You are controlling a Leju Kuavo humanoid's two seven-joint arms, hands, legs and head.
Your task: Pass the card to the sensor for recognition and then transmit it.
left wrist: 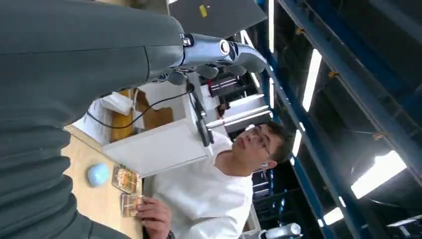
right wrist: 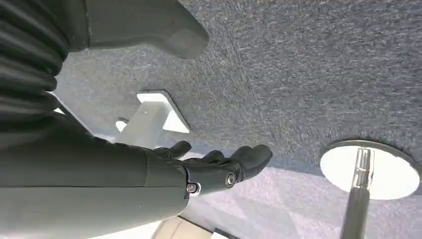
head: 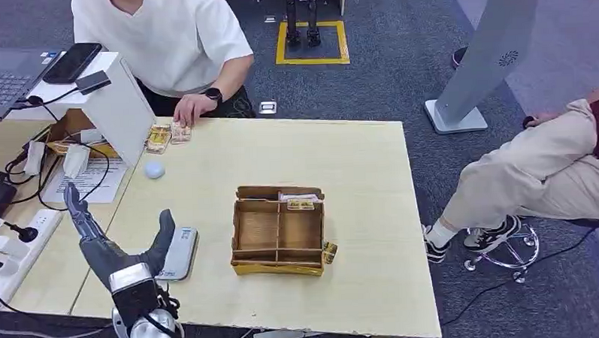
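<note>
Cards (head: 169,135) bear unreadable print; left robot hand (head: 107,247) and right robot hand (right wrist: 209,167) released.

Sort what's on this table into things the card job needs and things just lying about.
Job:
cards in the wooden box
grey pad, likely the sensor
left robot hand, open, beside the pad

Lying about:
pale ball
laptop
phone
power strip
</note>
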